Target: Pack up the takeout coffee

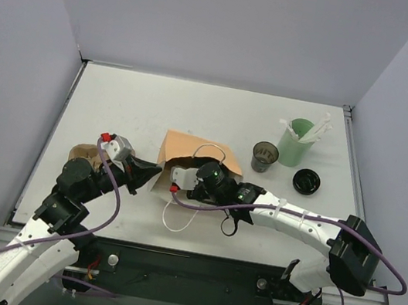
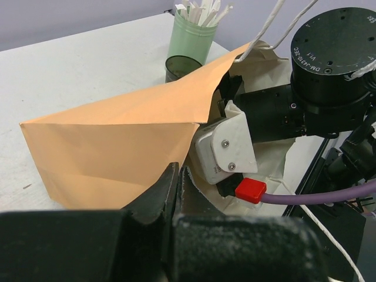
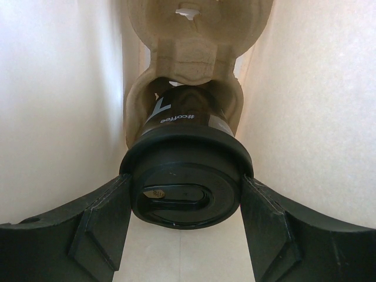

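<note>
A tan paper bag (image 1: 189,150) lies on its side around the middle of the white counter, its open mouth turned toward the near edge. Your right arm reaches into that mouth, so from above its pincer is hidden by the paper. Its wrist view looks down the pale inside of the bag: the right pincer (image 3: 185,182) stands partly open, with one black finger (image 3: 100,223) pressed against each side of the round black lid (image 3: 185,158) of the takeout coffee (image 3: 187,120), gripping it. The dark cup sits deep in the bag, its base set in one well of a brown moulded-pulp tray (image 3: 194,35) that lies farther in. Your left pincer (image 1: 145,174) is closed tight at the left corner of the bag's mouth and appears to pinch the paper rim there. Toward the far right corner of the counter stands a pale green cup (image 1: 296,140) holding white sticks, with an empty smoky cup (image 1: 264,156) just beside it on the left and a loose black lid (image 1: 307,181) nearer the near edge.
</note>
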